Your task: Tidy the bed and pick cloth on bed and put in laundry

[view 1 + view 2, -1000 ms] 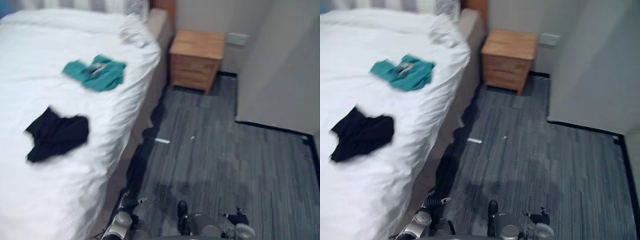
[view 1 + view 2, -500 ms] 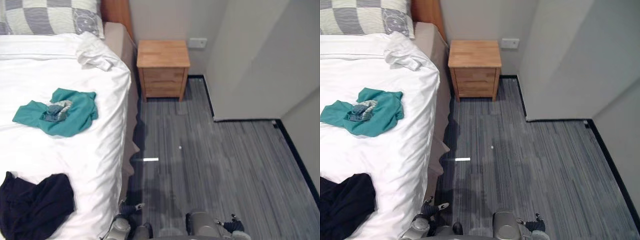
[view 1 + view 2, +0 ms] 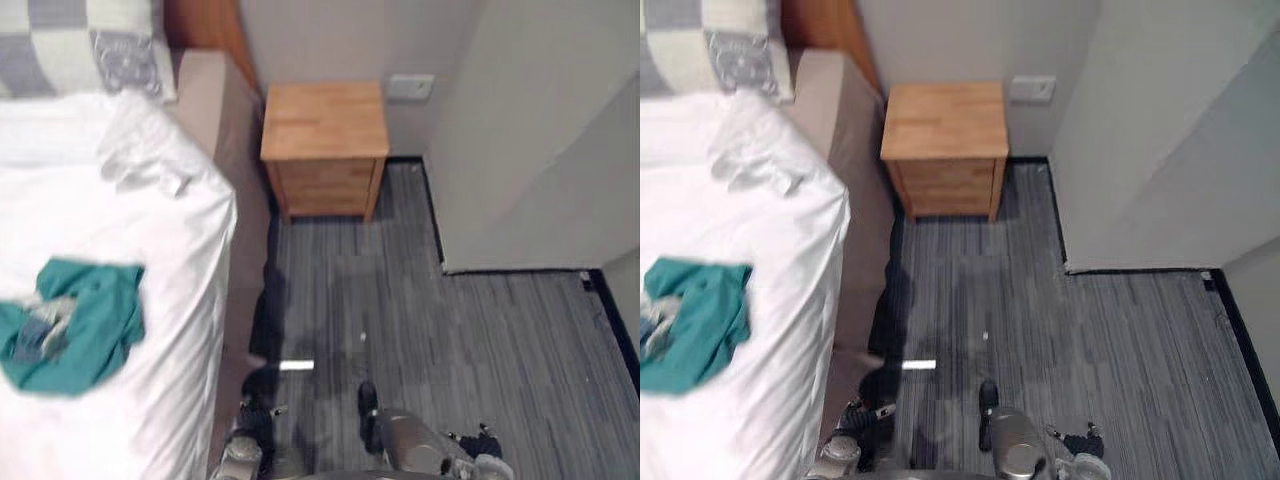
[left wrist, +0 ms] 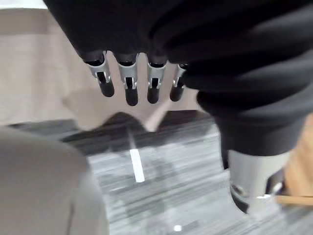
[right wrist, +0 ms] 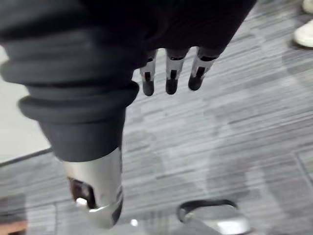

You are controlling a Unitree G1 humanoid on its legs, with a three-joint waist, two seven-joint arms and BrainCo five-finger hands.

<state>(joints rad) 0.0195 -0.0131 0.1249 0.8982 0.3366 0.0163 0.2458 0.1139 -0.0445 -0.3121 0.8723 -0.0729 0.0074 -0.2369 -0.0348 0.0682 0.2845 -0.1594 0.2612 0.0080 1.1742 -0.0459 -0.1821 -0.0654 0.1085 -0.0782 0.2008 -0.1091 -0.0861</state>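
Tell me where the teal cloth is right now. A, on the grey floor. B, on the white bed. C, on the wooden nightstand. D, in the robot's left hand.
B: the teal cloth lies crumpled on the white bed, and the left hand and right hand both show straight fingers holding nothing.

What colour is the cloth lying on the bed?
Teal, with a small grey-blue piece on top; the cloth shows best in the left eye view.
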